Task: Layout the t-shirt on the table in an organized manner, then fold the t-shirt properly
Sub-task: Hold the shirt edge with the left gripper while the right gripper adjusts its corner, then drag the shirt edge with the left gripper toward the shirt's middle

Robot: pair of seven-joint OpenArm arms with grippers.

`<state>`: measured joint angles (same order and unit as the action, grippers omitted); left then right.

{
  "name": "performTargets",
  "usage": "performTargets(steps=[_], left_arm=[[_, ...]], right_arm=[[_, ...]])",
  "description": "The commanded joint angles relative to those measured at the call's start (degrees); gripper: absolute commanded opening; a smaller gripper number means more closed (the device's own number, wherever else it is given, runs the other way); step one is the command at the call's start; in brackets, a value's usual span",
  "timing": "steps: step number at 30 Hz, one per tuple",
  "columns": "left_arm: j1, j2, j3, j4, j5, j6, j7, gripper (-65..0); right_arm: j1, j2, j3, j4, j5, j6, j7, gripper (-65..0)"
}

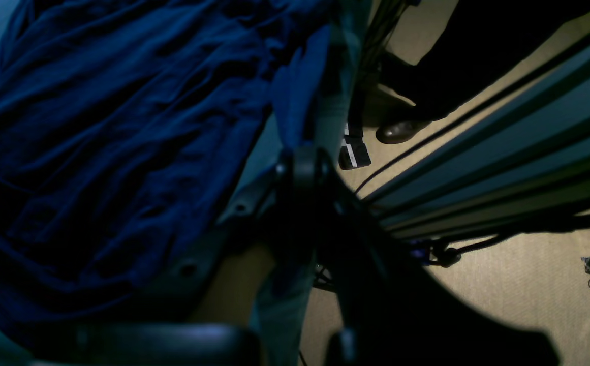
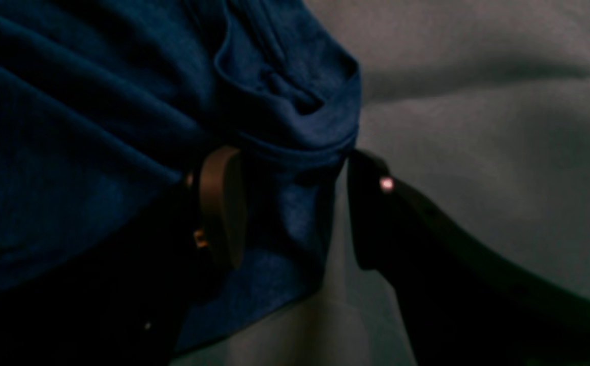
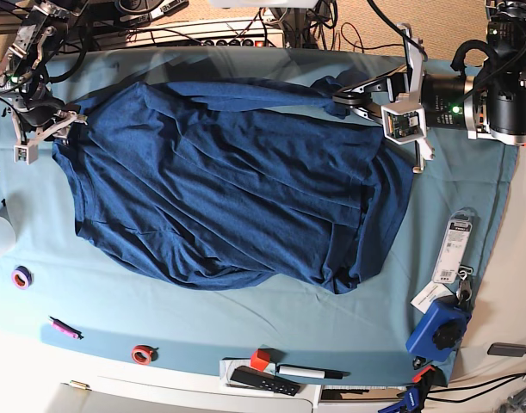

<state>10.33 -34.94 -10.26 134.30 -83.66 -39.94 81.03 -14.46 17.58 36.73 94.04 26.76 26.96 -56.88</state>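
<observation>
Currently the t-shirt [image 3: 237,189] lies spread but wrinkled across the middle of the desk [image 3: 245,318]. At the shirt's far corner, the left gripper [image 3: 340,99] is clamped shut on bunched fabric. At the shirt's opposite corner, the right gripper [image 2: 295,208] stands open astride the cloth. Best to close it, then pull both corners apart evenly to flatten creases.

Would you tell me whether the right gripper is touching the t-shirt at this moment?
Touching. In the right wrist view, the right gripper stands open around a bunched edge of the t-shirt, with one finger pressed into the fabric.
</observation>
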Motion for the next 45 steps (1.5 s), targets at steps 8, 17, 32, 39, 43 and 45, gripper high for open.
performTargets(steps=[8, 17, 32, 39, 43, 45], left_arm=[[-0.3, -0.6, -0.4, 0.7, -1.3, -0.1, -1.0, -65.0], [-0.3, -0.6, -0.4, 0.7, -1.3, -0.1, -1.0, -65.0], [-0.3, -0.7, -0.4, 0.7, -1.3, -0.1, -1.0, -65.0], [-2.0, -0.5, -0.4, 0.7, -1.3, -0.1, -1.0, -65.0], [-5.6, 2.1, -0.4, 0.7, 9.0, -0.1, -9.0, -65.0], [-7.6, 3.9, -0.4, 0.7, 15.6, -0.1, -14.6, -65.0]], right_arm=[[0.3, 1.2, 0.4, 0.7, -2.4, -3.0, 1.2, -45.3], [0.4, 1.2, 0.4, 0.7, -8.8, -7.1, 5.8, -65.0], [1.6, 1.3, 0.4, 0.7, -17.4, -15.2, 8.5, -65.0], [1.6, 1.3, 0.4, 0.7, -17.3, -15.2, 8.3, -65.0], [1.6, 1.3, 0.4, 0.7, -17.3, -15.2, 7.8, -65.0], [1.6, 1.3, 0.4, 0.7, -17.3, -15.2, 7.9, -65.0]])
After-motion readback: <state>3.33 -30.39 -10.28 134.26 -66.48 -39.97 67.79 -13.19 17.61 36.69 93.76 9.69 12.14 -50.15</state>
